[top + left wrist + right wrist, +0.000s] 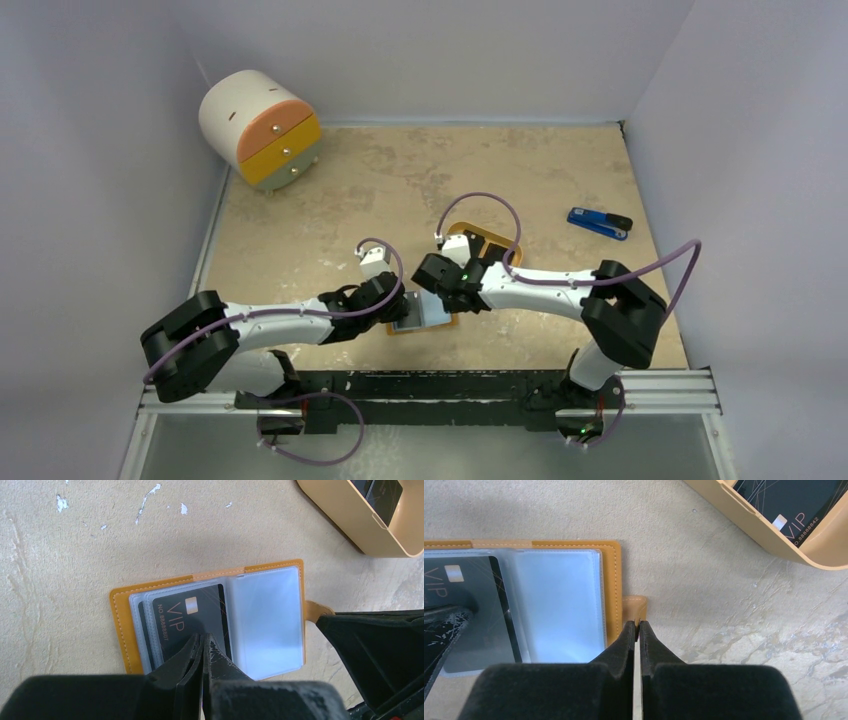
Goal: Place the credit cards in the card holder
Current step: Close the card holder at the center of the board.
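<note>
Insert step: card holder (118, 625) open, credit card (192, 615) sleeved under L gripper (202, 641) (tips pressed together), R gripper (637, 626) pinching snap tab (634, 605); next likely needs a card from tray (746, 522) beside holder.

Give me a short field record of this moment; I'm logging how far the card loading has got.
card holder: open flat on the table, clear sleeves facing up
VIP card: black, in a sleeve on the page away from the snap tab
other page: sleeve looks empty
left gripper: shut, tips on the VIP card's sleeve
right gripper: shut, tips at the snap tab; whether it pinches it is unclear
tray: beside the holder, apart from it
spare card: black, lying in the tray
</note>
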Action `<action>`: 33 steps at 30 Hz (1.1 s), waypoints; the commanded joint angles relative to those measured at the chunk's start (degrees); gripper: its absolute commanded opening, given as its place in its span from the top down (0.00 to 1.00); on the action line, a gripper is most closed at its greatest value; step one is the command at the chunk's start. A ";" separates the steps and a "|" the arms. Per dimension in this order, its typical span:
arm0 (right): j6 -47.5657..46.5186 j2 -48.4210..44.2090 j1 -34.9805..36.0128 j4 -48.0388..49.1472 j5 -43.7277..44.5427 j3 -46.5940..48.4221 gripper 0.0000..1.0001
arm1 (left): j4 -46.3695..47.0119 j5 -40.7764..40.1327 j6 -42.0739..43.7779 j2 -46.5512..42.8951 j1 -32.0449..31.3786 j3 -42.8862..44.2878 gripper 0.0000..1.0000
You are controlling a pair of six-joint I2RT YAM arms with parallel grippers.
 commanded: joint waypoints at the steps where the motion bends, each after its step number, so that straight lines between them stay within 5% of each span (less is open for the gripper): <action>1: 1.78 -2.97 0.06 -2.34 1.97 -0.45 1.00 | -0.90 -0.05 -0.10 -1.27 0.32 -0.29 1.00; 20: -4.71 -18.55 0.12 23.92 -15.32 -9.20 1.00 | -23.55 -11.16 -4.36 -20.05 1.68 -1.33 1.00; 33: -4.35 -19.41 0.13 28.19 -18.09 -9.26 1.00 | -31.02 -15.25 -10.81 -22.59 3.33 -4.55 1.00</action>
